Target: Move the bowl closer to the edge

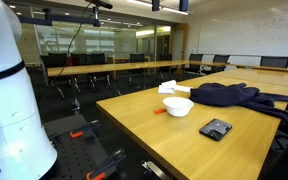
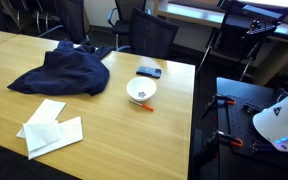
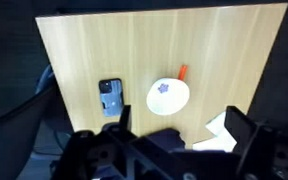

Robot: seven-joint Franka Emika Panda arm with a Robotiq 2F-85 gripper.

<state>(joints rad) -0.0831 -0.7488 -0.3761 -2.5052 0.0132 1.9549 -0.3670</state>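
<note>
The small white bowl point(image 1: 178, 106) stands upright on the light wooden table, also in the exterior view point(image 2: 141, 91) and in the wrist view point(image 3: 168, 96). It sits a short way in from the table edge point(image 2: 193, 120), which runs along the top of the wrist view point(image 3: 164, 14). My gripper point(image 3: 181, 132) is open and empty, high above the table, with its dark fingers framing the bowl from above. The gripper itself is out of frame in both exterior views.
A black phone point(image 3: 110, 98) lies beside the bowl. A small orange object point(image 3: 182, 72) lies between the bowl and the edge. A dark blue cloth point(image 2: 69, 70) and white folded papers point(image 2: 52, 128) lie farther in. Chairs stand round the table.
</note>
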